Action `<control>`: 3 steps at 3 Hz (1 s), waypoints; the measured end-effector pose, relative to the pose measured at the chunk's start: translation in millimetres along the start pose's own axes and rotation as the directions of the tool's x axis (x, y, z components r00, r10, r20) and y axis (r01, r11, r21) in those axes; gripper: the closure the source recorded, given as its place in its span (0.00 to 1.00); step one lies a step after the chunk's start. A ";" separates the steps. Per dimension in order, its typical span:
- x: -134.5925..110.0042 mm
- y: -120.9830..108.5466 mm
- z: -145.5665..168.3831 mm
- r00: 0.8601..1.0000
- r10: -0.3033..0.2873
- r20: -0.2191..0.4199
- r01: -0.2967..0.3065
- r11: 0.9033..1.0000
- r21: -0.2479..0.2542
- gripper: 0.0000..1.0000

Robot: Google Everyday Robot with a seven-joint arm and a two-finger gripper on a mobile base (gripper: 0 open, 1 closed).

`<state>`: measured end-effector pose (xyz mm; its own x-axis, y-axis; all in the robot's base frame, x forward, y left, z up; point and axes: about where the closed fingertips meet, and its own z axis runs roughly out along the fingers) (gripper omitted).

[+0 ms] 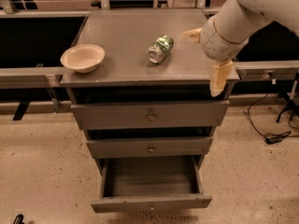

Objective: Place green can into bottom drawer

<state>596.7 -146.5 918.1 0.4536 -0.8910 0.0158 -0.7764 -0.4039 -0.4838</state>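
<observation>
The green can (160,48) lies on its side on the grey cabinet top (121,41), right of centre. The bottom drawer (150,202) is pulled out, and its inside shows nothing in it. My gripper (206,56) hangs over the cabinet's right edge, just right of the can and apart from it. Its beige fingers (219,77) are spread wide and hold nothing. One finger points toward the can and the other hangs down past the cabinet's front edge.
A beige bowl (82,57) stands on the cabinet top at the left. The two upper drawers (150,116) are shut. Dark rails run behind the cabinet on both sides. A black cable (271,135) lies on the floor at the right.
</observation>
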 end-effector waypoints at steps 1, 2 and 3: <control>18.5 -45.1 24.3 0.983 -0.183 -0.017 0.183 0.983 0.019 0.00; 20.2 -85.4 58.4 0.929 -0.370 0.009 0.370 0.928 -0.036 0.00; 14.2 -119.0 90.5 0.855 -0.510 0.095 0.516 0.855 -0.047 0.00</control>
<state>735.2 -92.3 896.7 0.8255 -0.5360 0.1770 -0.4509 -0.8148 -0.3644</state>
